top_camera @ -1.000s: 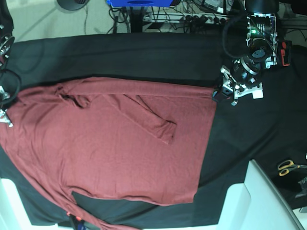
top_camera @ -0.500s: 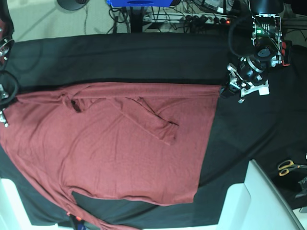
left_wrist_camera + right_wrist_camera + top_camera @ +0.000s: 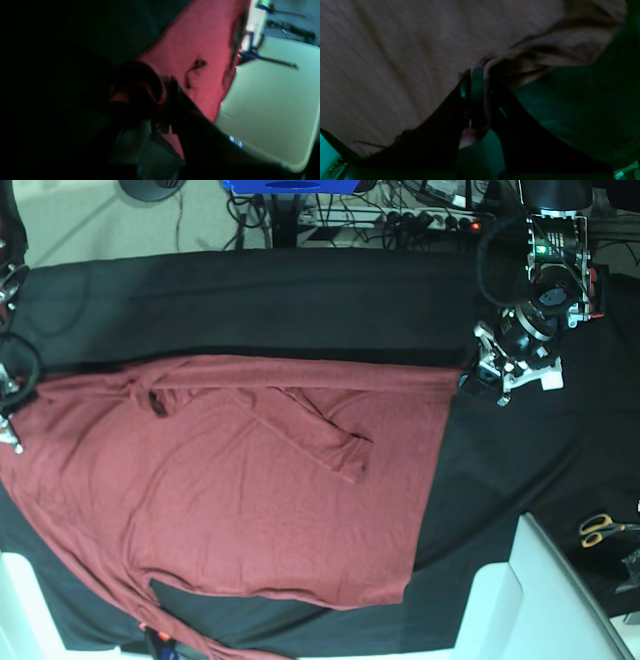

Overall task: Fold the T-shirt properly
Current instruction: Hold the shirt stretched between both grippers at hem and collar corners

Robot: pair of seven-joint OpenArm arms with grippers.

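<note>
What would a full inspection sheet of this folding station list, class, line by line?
Surface: black tablecloth covers the table.
Job's things: T-shirt spread flat, one sleeve folded across the body.
Clutter: scissors near the right edge.
Grippers: left gripper shut on the T-shirt's corner; right gripper shut on bunched T-shirt fabric.
Cables: power strip and loose leads behind the table.
Surroundings: pale floor; white panel at the lower right.

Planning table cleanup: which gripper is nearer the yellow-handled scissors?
Left. The left gripper pinches the T-shirt corner up-left of the scissors; the right gripper is across the table.
</note>
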